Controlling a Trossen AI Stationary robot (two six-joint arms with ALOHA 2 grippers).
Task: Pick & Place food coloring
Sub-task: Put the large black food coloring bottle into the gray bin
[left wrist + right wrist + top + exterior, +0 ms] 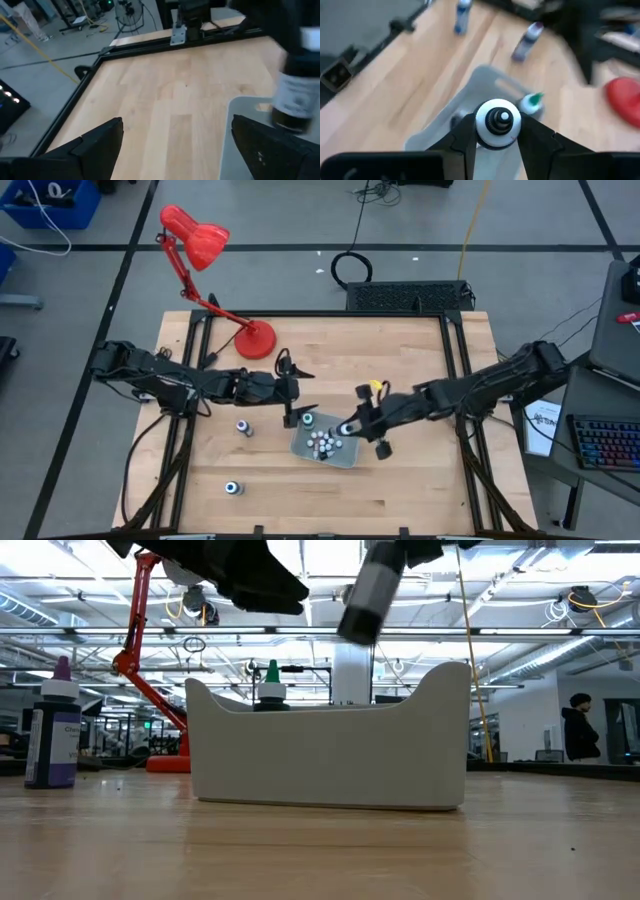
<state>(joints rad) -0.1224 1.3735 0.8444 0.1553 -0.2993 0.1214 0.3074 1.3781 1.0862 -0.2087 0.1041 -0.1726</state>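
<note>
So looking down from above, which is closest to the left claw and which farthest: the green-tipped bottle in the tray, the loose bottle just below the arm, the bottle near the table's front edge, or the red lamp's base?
From the left gripper, in the high view:
1. Green-tipped bottle, in the tray's near corner, right beside the open fingers.
2 and 3. Loose bottle, on the table to the gripper's left, and lamp base, toward the back: too close to call.
4. Front-edge bottle.

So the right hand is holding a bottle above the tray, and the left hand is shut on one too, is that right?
Only partly. The right hand does grip a bottle above the tray, but the left hand is open and empty, as the left wrist view shows.
</note>
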